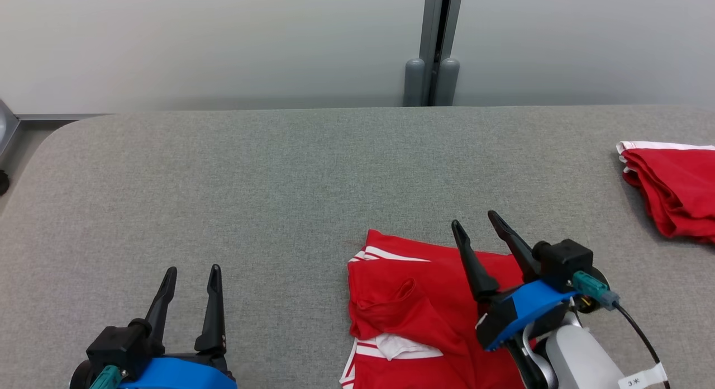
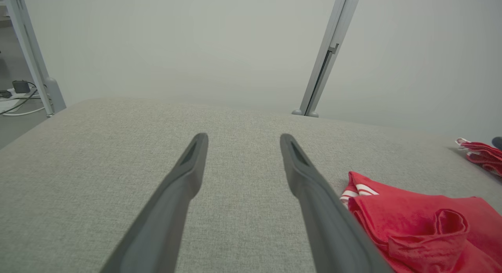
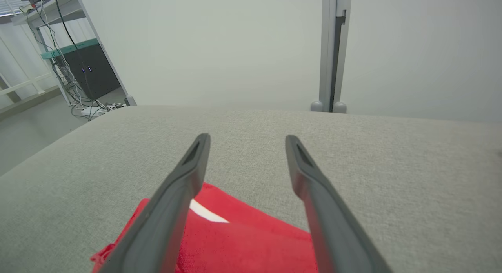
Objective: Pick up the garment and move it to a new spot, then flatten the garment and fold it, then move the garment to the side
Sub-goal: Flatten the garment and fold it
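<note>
Red cloth with white stripes, the crumpled garment, is laid at the near edge of the grey fabric table, right of the middle. The right gripper is held above its right part, fingers spread, nothing pinched. The left gripper, spread too, is seen well apart to the left, so the right arm is judged nearer. Another red bundle is seen far right.
</note>
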